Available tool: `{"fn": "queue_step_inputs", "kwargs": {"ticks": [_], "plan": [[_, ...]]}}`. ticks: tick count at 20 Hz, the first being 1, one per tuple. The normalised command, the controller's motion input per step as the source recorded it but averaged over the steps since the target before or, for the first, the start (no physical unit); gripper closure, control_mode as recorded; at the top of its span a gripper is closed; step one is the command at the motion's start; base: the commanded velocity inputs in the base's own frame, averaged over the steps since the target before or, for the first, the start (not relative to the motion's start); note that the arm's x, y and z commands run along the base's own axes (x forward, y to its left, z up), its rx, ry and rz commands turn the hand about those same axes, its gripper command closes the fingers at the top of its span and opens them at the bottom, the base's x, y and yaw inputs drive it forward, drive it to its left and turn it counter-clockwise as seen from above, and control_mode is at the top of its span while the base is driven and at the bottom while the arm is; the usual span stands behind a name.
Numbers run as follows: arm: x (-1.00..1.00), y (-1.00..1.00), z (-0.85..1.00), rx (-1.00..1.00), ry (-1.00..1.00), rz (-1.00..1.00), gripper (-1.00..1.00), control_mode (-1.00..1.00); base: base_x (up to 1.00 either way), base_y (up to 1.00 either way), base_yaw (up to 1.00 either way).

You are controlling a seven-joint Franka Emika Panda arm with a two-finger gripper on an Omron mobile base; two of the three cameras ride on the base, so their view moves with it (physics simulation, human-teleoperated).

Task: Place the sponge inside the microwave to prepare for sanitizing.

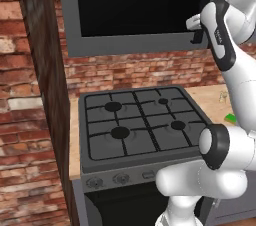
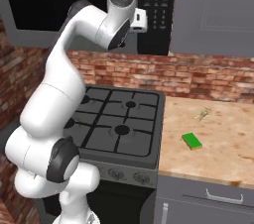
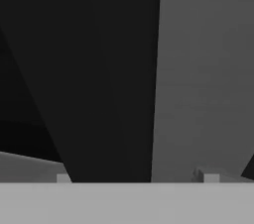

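The gripper (image 1: 197,29) is raised against the microwave (image 1: 140,45) at the door's lower right edge, beside the black keypad panel (image 2: 156,10); whether its jaws are wide or narrow I cannot tell. Well below it, the right base view shows the whole green sponge (image 2: 191,141) on the wooden counter (image 2: 223,139), right of the 4-burner gas stove (image 1: 140,122); the left base view shows only a green sliver.

Both base views are evenly and brightly lit by diffuse light with no visible source. Shadows are soft and faint. The arm (image 2: 64,89) shows smooth shading with no hard glare. The microwave (image 1: 140,5) door glass renders near black, without reflections. Edges look slightly soft and low in resolution, with no lens distortion. The hand view is dim, in flat grey and black tones.
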Motion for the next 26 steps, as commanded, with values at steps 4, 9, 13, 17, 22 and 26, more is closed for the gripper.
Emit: {"fn": "queue_step_inputs", "kwargs": {"ticks": [4, 9, 13, 17, 22, 26], "plan": [[-0.04, 0.53, 0.00, 0.00, 0.01, 0.00, 1.00, -1.00, 0.00, 0.00, 0.00], [-0.03, 0.59, -0.03, 0.00, 0.00, -0.02, 1.00, -1.00, 0.00, 0.00, 0.00], [0.00, 0.62, 0.00, 0.00, 0.00, -0.04, 1.00, -1.00, 0.00, 0.00, 0.00], [0.00, 0.62, 0.00, 0.00, 0.00, -0.05, 1.00, -1.00, 0.00, 0.00, 0.00], [-0.19, 0.56, 0.00, 0.00, 0.00, -0.03, 1.00, -1.00, 0.00, 0.00, 0.00], [-0.32, 0.51, 0.00, 0.00, 0.00, -0.02, 1.00, -1.00, 0.00, 0.00, 0.00]]}}
